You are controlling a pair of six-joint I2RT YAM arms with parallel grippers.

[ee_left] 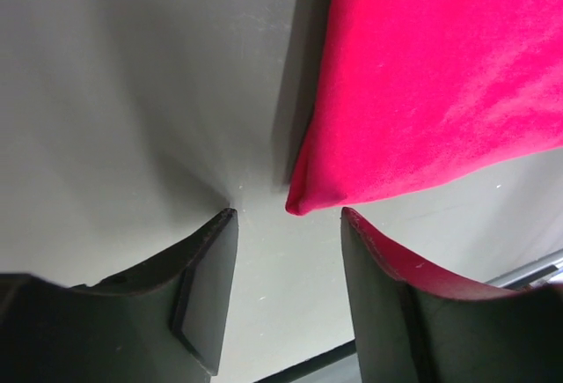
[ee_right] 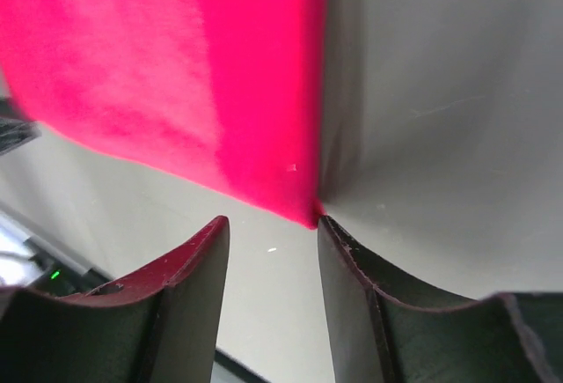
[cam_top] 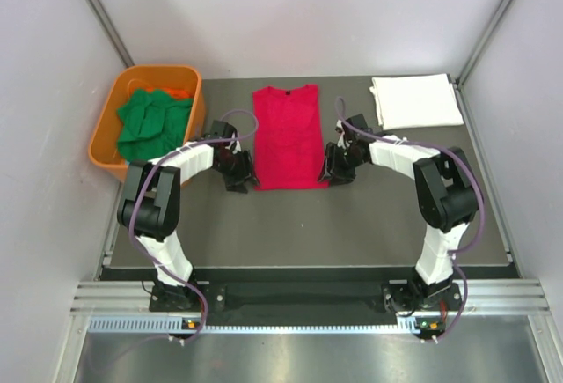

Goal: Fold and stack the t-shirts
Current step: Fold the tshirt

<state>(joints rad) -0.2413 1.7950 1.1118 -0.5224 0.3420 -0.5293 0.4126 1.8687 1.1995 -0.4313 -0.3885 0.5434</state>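
Observation:
A bright red t-shirt [cam_top: 288, 136] lies flat on the dark table, sleeves folded in, collar at the far end. My left gripper [cam_top: 244, 180] is open at its near left corner; in the left wrist view the corner [ee_left: 303, 200] sits just ahead of the gap between the fingers [ee_left: 207, 286]. My right gripper [cam_top: 332, 174] is open at the near right corner; in the right wrist view that corner [ee_right: 303, 211] lies just in front of the fingers [ee_right: 347, 277]. A folded white t-shirt [cam_top: 415, 101] lies at the back right. Green t-shirts [cam_top: 151, 123] are heaped in the tub.
The orange plastic tub [cam_top: 110, 128] stands at the table's back left. Grey walls enclose the table on three sides. The table's near edge [cam_top: 299, 268] runs in front of the arm bases.

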